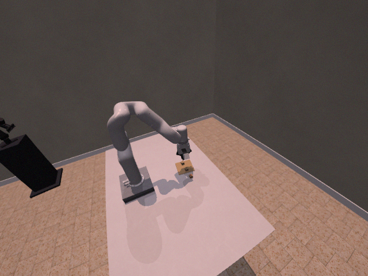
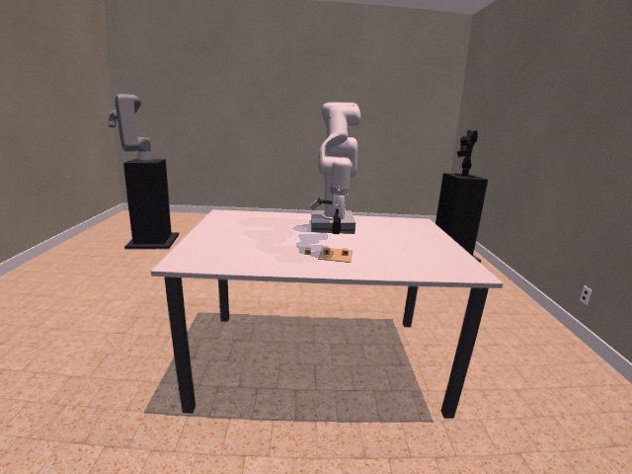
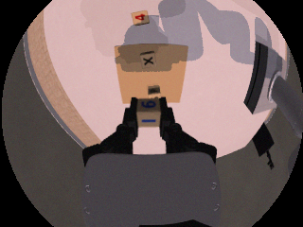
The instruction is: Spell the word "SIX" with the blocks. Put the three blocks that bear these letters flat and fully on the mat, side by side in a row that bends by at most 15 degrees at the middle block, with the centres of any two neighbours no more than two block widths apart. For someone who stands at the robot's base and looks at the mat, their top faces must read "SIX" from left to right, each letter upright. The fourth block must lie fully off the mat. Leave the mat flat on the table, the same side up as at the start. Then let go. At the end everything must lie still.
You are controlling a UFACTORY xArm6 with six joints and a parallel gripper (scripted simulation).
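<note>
My gripper (image 1: 183, 157) (image 2: 336, 229) (image 3: 148, 105) is shut on a wooden block (image 3: 149, 121), held above the table near the mat's edge. The block shows a blue bar like an "I" and, on another face, a blue "6" or "9". The orange mat (image 1: 179, 170) (image 2: 336, 258) (image 3: 129, 84) lies on the table. The X block (image 1: 186, 168) (image 2: 326, 251) (image 3: 148, 60) sits on it. Another block (image 1: 182, 163) (image 2: 345, 252) (image 3: 153, 89) stands on the mat nearer my fingers; its letter is not legible. A block with a red "4" (image 1: 190, 176) (image 2: 307, 251) (image 3: 140, 18) lies off the mat beyond the X block.
The white table (image 1: 207, 225) (image 2: 408, 255) carries the robot's base plate (image 1: 145, 175) (image 2: 319, 222). Arm shadows fall over part of the mat and around the "4" block. Two black pedestals (image 2: 146, 203) (image 2: 459, 208) with other arms stand beyond the table.
</note>
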